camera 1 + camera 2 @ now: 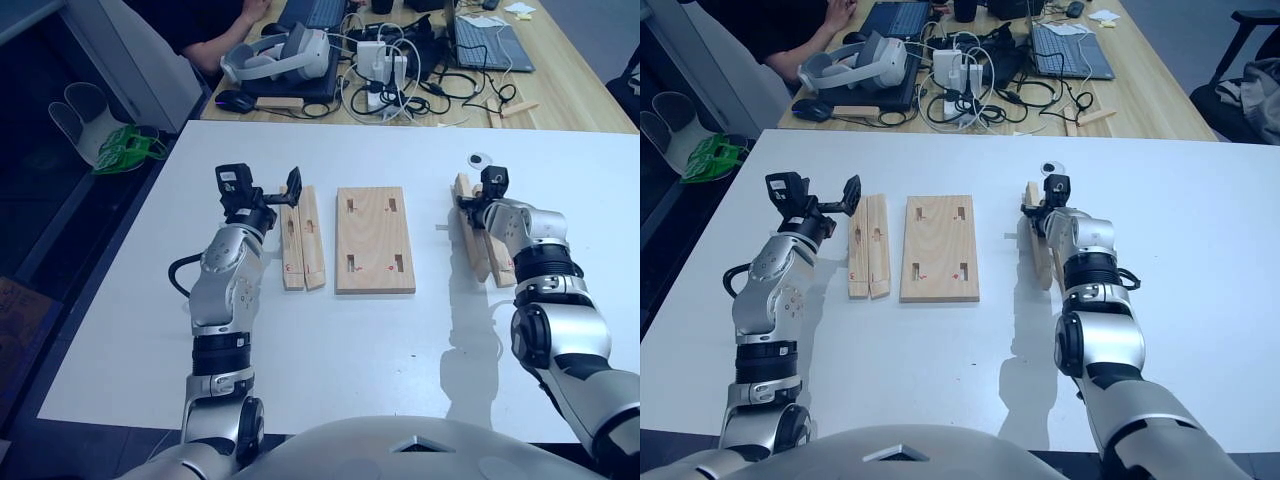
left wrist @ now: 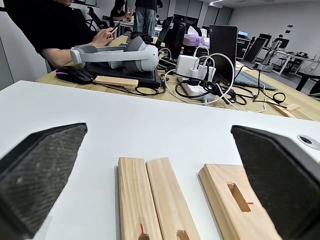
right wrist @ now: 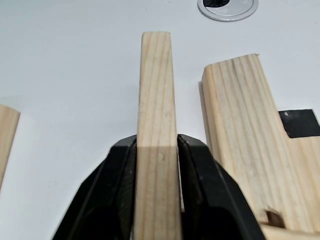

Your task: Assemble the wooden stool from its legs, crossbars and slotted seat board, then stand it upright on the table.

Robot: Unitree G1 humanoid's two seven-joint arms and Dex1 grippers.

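The slotted seat board (image 1: 375,240) lies flat on the white table (image 1: 300,350), its four slots facing up. Just to the left of the board, two wooden bars (image 1: 302,238) lie side by side, touching each other and running parallel to the board's long edges. The left gripper (image 1: 265,190) hangs over the far end of these bars, near the board's far left corner, with its pads (image 2: 42,170) spread wide and nothing between them. To the right of the board, well apart from it, the right gripper (image 3: 156,150) is clamped on a thin wooden slat (image 3: 156,90) standing on its edge. A thicker notched piece (image 3: 245,130) lies just beside the slat. A small grey disc (image 1: 481,158) sits on the table beyond them.
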